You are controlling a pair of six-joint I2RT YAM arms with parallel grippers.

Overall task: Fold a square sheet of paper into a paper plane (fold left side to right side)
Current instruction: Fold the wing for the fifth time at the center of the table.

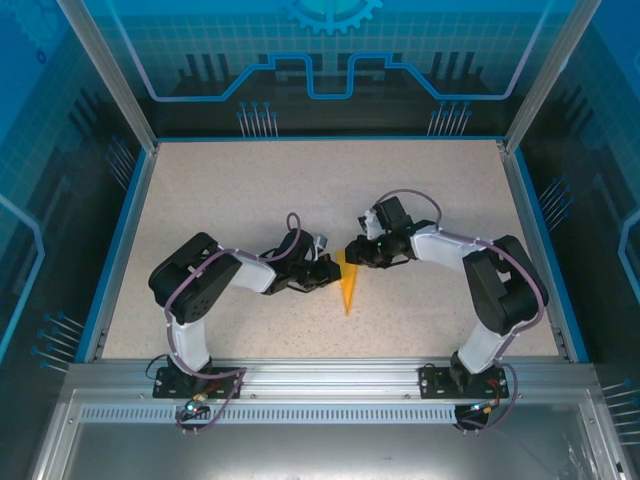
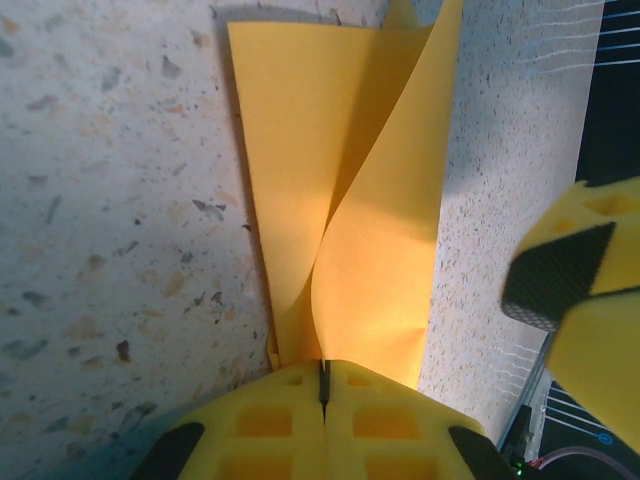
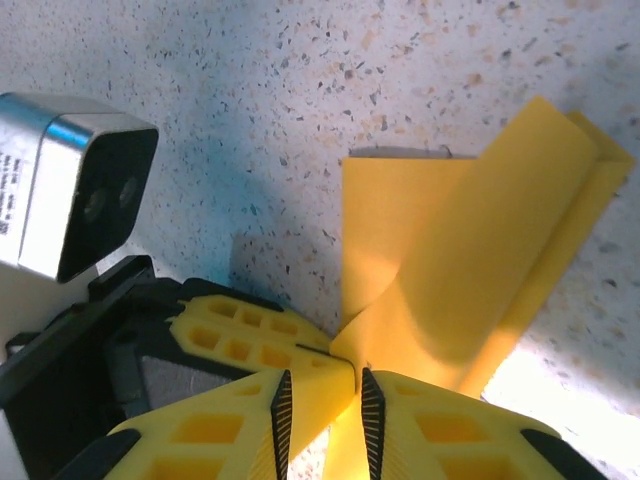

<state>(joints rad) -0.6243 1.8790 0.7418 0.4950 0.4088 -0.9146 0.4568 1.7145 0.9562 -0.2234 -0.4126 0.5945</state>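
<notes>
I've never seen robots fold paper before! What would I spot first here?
The bright orange-yellow paper plane jumps out, lying in the middle of the pale speckled table. The left gripper is pinched shut on it, and one flap curls up off the table. The right gripper sits at the other side, its jaws slightly apart and empty.

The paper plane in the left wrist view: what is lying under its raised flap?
Under the raised flap lies the flat lower layer of the paper plane, resting on the speckled table. What is beneath that layer is covered.
</notes>
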